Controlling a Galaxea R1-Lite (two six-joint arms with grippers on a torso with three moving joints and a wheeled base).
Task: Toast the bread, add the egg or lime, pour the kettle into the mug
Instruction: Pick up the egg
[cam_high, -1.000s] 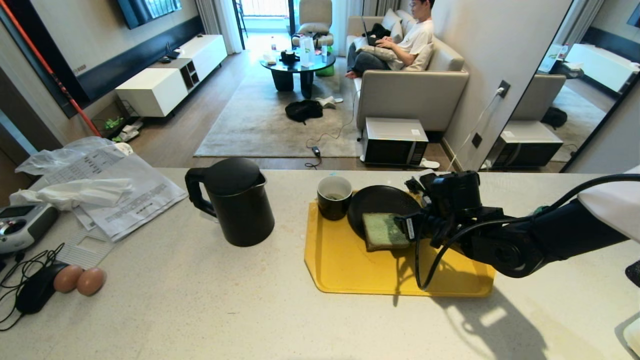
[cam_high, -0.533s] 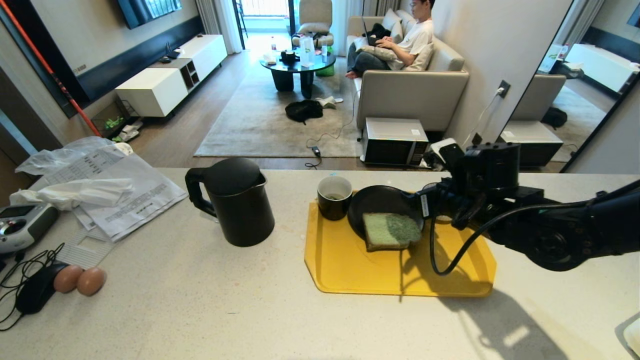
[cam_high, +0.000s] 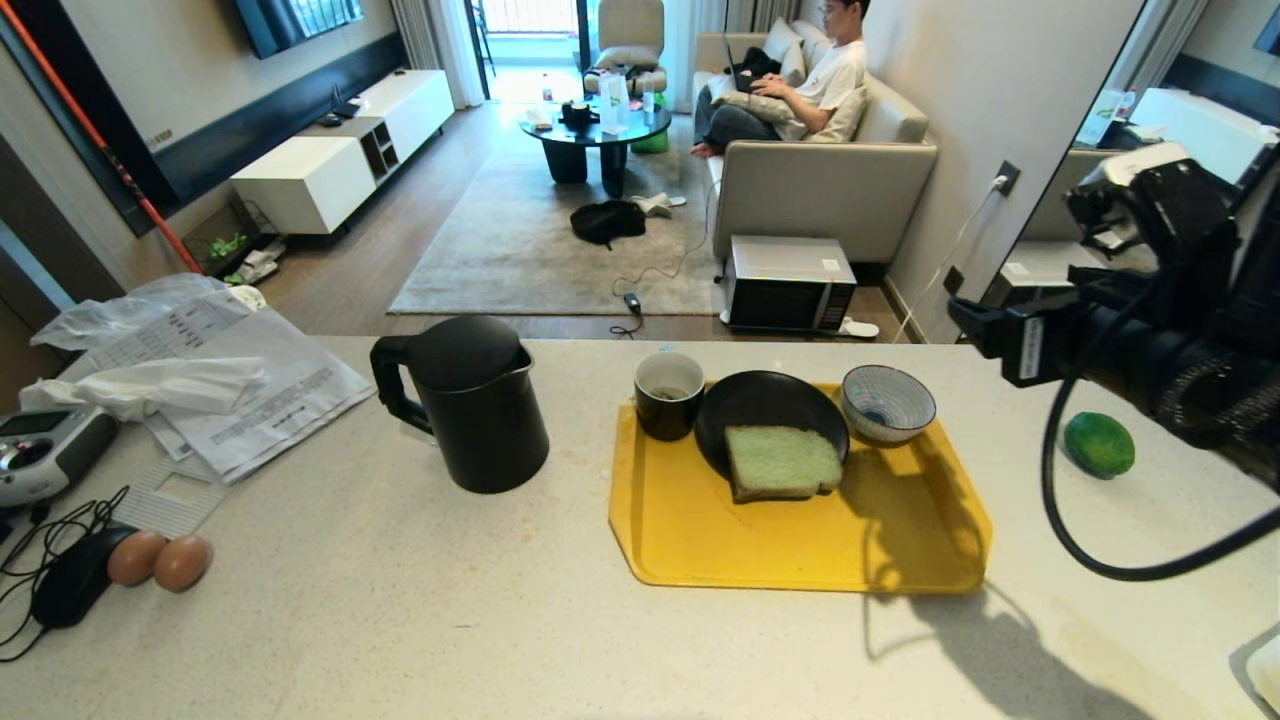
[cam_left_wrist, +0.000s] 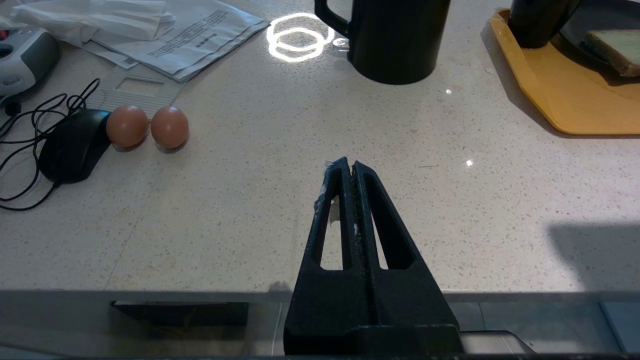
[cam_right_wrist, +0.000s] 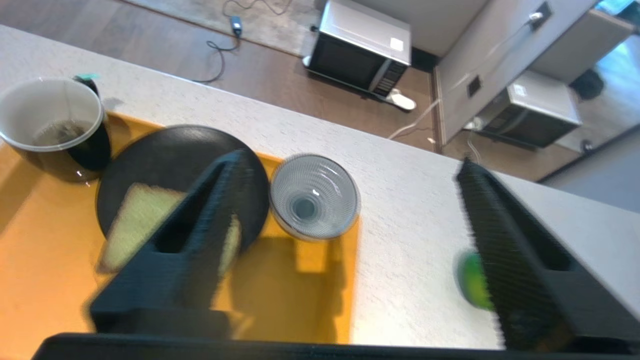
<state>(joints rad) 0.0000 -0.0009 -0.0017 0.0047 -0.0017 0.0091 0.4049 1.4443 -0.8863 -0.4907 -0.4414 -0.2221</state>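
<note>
The right gripper (cam_right_wrist: 350, 250) hangs high over the tray's (cam_high: 700, 540) right end, jaws spread and empty; the left gripper (cam_left_wrist: 348, 170) sits pressed together over bare counter. The bread (cam_high: 782, 462) lies half on the plate (cam_high: 760, 400); the lime (cam_high: 1098, 445) rests off-tray and, being round, may roll if nudged. One kettle (cam_high: 470, 405), one mug (cam_high: 668, 393), one bowl (cam_high: 888, 402), two eggs (cam_high: 158, 560).

The papers (cam_high: 250, 385) left of the kettle (cam_high: 470, 405) carry printed lines too small to read; no other text is legible.
</note>
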